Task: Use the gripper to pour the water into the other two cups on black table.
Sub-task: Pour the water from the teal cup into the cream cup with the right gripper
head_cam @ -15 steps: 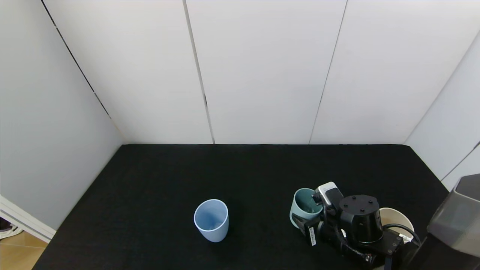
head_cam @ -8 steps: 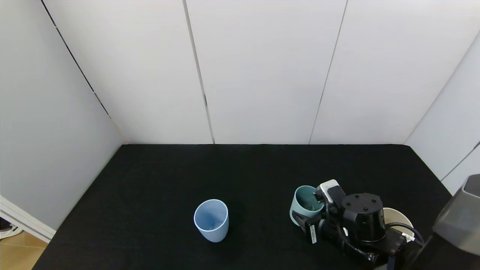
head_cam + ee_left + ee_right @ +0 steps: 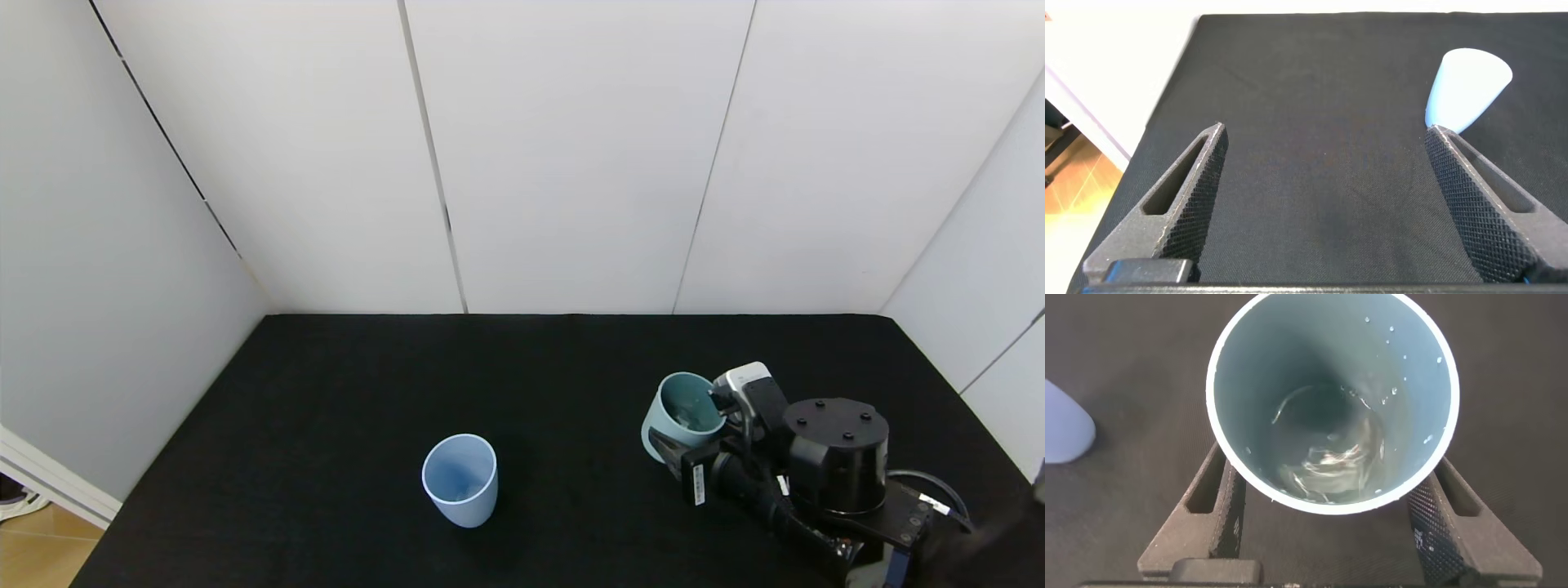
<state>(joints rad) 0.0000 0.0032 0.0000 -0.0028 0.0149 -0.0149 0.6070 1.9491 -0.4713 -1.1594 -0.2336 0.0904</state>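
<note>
My right gripper (image 3: pixel 692 433) is shut on the teal-green cup (image 3: pixel 684 408) and holds it above the black table (image 3: pixel 392 367) at the right. In the right wrist view the cup (image 3: pixel 1290 367) sits between the fingers (image 3: pixel 1437 514), with a glint of water (image 3: pixel 1331 461) at its bottom and droplets on its wall. The light blue tumbler (image 3: pixel 460 478) stands upright near the front middle; it also shows in the right wrist view (image 3: pixel 1065 425) and the left wrist view (image 3: pixel 1466 77). The cream-white cup is hidden behind my right arm. My left gripper (image 3: pixel 1324 135) is open and empty over bare table.
White wall panels (image 3: pixel 571 163) close the table at the back and on both sides. The table's left edge (image 3: pixel 1151 131) drops to a wooden floor (image 3: pixel 33 547). My right arm's black wrist body (image 3: pixel 837 453) and cables fill the front right corner.
My right gripper has lifted the teal-green cup. The arm now covers the cream-white cup. The light blue tumbler has not moved.
</note>
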